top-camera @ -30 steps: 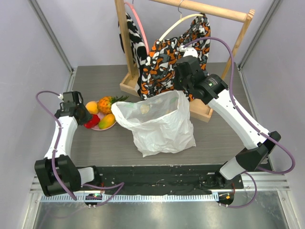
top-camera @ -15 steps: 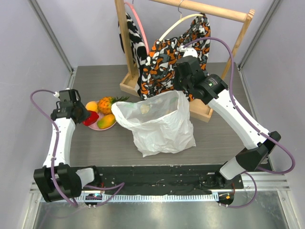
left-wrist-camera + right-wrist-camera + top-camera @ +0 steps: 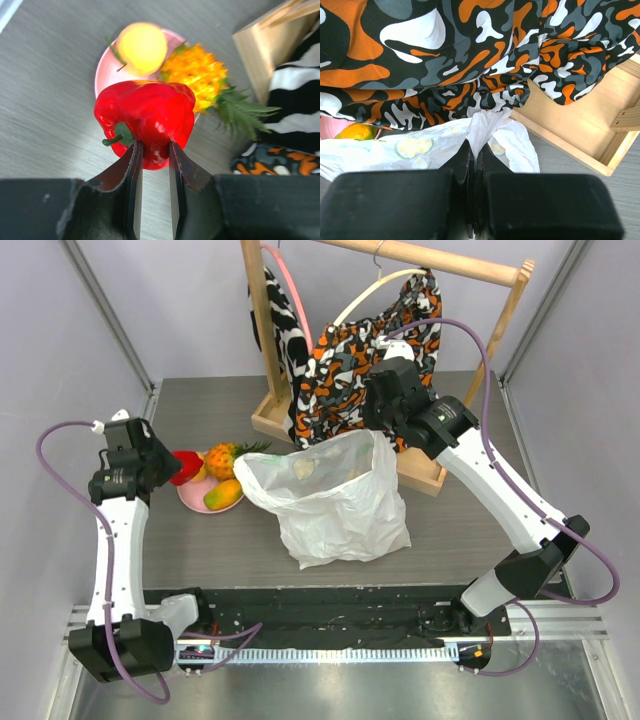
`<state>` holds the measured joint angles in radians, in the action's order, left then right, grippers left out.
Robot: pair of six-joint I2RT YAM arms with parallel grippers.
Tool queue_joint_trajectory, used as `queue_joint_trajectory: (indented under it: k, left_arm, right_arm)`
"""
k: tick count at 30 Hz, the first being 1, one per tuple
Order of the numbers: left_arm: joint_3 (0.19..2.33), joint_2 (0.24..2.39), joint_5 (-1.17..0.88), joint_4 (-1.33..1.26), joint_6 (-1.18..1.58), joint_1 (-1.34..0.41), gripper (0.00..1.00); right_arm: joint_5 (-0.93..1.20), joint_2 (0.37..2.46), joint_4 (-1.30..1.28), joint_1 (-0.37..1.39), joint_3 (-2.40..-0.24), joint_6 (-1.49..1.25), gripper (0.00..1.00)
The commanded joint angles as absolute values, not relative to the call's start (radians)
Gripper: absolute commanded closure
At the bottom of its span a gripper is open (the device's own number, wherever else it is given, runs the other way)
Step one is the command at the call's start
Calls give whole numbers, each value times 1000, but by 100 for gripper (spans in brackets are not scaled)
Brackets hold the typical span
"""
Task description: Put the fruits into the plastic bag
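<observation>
Left pincer (image 3: 152,152): clamped low on the red fruit (image 3: 145,112).
Red fruit: glossy, light, probably slippery.
Right pincer (image 3: 471,152): pinching the bag (image 3: 340,510) at its thin, floppy far rim.

Pink plate (image 3: 189,494) sits on the grey table (image 3: 200,550); patterned cloth (image 3: 345,365) hangs from the wooden rack (image 3: 261,330) behind.

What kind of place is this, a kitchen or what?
Probably a robotics lab test booth: two white cabled robot arms bolted to a grey table, plain lilac walls close around it, and staged props like toy fruits on a round pink plate.
</observation>
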<state>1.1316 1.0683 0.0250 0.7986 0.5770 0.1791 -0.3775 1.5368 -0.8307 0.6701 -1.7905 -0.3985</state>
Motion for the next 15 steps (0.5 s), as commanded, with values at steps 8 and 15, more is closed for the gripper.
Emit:
queue_joint_trajectory:
  k: [8, 15]
  left_arm:
    - [1338, 1078, -110, 811, 615, 183, 83]
    - [1420, 1100, -190, 787, 611, 128, 82]
  right_arm:
    - [-373, 1499, -790, 666, -1790, -410, 99]
    - [-367, 1500, -785, 666, -1790, -410, 99]
